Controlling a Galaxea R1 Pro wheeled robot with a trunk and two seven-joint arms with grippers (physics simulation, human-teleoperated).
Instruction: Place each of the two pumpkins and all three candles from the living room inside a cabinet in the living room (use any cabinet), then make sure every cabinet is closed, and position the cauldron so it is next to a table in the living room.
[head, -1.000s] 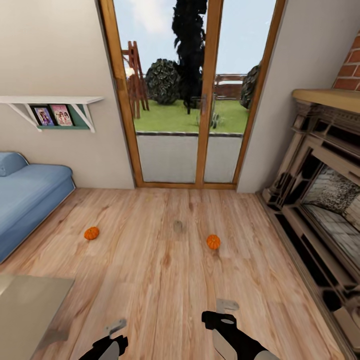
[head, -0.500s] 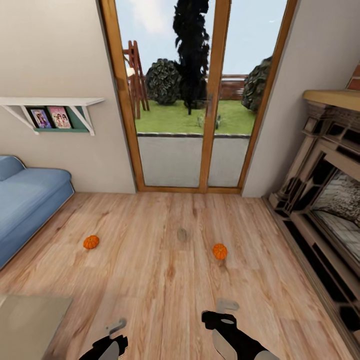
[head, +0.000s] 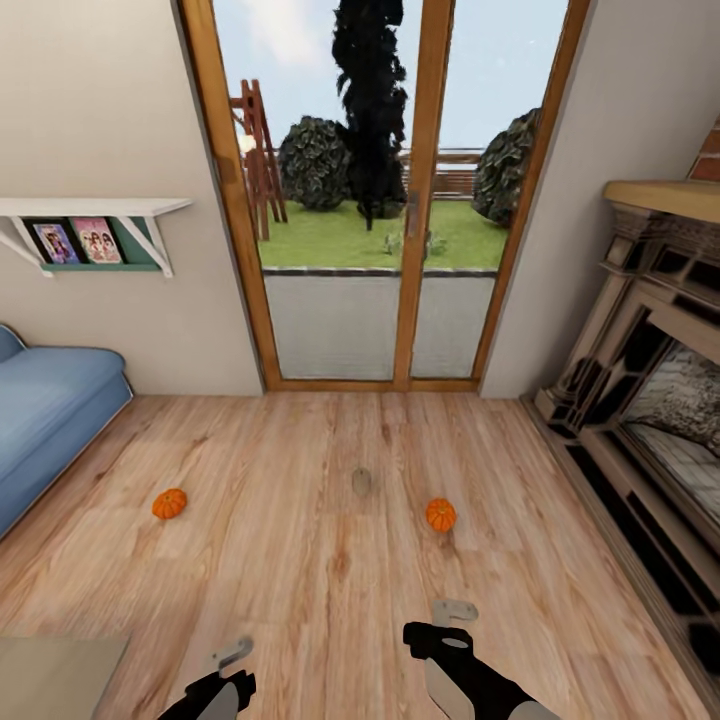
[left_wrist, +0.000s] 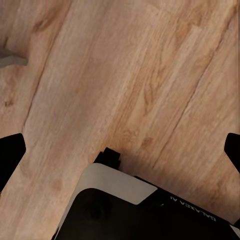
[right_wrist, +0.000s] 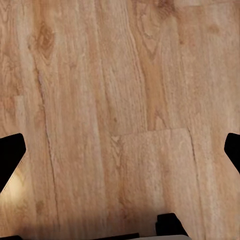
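At the far left a blue sofa (head: 45, 420) sits against the wall, under a white shelf (head: 90, 210) holding two small pictures. In the near left corner lies a grey corner of the table (head: 50, 675). On the wooden floor (head: 300, 580) to the right of the sofa rests one pumpkin (head: 169, 503), well apart from everything else. The left gripper (head: 228, 665) shows at the near edge, right of the table corner; in its wrist view its dark fingertips (left_wrist: 10, 155) stand at opposite edges of the picture, wide apart, with nothing but floor and part of the robot's base between them. Further right, in the middle of the floor, a small grey-tan candle (head: 361, 482) stands alone, in front of the tall wood-framed glass doors (head: 420, 200) that look out on a garden. Right of the candle and a little nearer lies the second pumpkin (head: 441, 514). The right gripper (head: 445, 625) hangs nearer than that pumpkin and apart from it; its fingertips (right_wrist: 10, 150) are likewise spread wide over bare boards, holding nothing. Along the right wall stands the ornate carved fireplace (head: 650, 400).
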